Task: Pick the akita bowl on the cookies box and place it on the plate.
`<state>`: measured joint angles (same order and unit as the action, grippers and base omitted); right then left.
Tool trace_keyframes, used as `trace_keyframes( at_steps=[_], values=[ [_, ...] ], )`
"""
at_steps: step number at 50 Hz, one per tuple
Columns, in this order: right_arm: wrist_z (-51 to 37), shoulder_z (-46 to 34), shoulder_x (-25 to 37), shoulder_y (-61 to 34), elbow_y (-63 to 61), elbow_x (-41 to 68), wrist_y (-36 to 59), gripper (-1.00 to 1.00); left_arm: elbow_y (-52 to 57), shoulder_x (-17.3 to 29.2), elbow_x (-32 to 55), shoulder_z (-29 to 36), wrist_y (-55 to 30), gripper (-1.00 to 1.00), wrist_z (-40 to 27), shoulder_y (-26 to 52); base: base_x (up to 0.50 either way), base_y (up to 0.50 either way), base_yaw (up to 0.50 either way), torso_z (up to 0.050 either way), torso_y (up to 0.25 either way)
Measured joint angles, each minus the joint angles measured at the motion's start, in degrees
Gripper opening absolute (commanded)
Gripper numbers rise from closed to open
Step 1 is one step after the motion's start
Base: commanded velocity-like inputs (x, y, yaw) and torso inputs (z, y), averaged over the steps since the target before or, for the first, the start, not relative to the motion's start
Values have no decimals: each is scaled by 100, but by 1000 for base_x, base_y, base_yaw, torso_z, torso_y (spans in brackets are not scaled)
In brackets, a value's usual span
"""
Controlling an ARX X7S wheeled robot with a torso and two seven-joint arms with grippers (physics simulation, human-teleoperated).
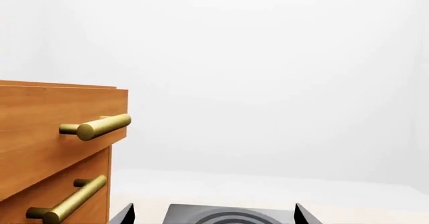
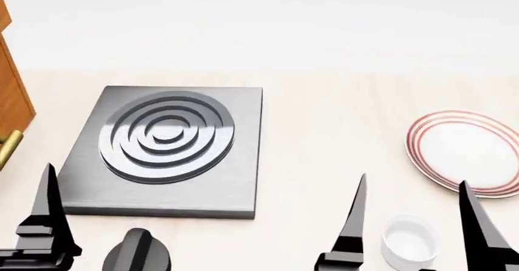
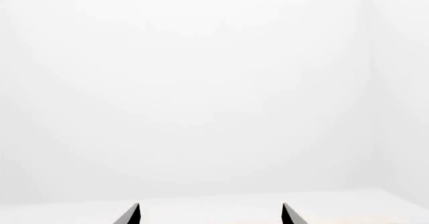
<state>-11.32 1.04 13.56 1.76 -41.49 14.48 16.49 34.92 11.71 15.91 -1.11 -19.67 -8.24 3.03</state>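
The akita bowl and the cookies box are out of view in all three views. The plate (image 2: 462, 152), white with thin red rings, lies on the pale table at the right of the head view. My right gripper (image 2: 414, 183) stands open near the front edge, short of the plate, with nothing between its tips; in the right wrist view the right gripper (image 3: 210, 210) faces a blank white wall. My left gripper (image 1: 213, 212) is open and empty, pointing over the grey burner slab; in the head view only one of its fingers (image 2: 47, 213) shows.
A grey stove slab (image 2: 243, 161) with a ringed burner lies left of centre, a dark knob (image 2: 138, 253) in front of it. A small plain white cup (image 2: 409, 240) sits under my right gripper. A wooden drawer cabinet (image 1: 47, 133) with brass handles stands at the left.
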Motion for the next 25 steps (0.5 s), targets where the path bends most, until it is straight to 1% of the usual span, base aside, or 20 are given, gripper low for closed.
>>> trace_keyframes(
  at_steps=[1, 18, 25],
  values=[
    [-1, -7, 5, -1, 10, 7, 0, 100, -3, 6, 4, 5, 5, 100, -6, -2, 0, -86, 0, 0, 0],
    [-87, 1, 106, -13, 1, 175, 69, 100, -14, 108, 94, 60, 59, 100, -113, -19, -174, -500, 0, 0, 0],
    [-122, 12, 156, -1, -28, 204, 63, 100, -7, 147, 133, 78, 69, 100, -156, -17, -116, -500, 0, 0, 0]
  ],
)
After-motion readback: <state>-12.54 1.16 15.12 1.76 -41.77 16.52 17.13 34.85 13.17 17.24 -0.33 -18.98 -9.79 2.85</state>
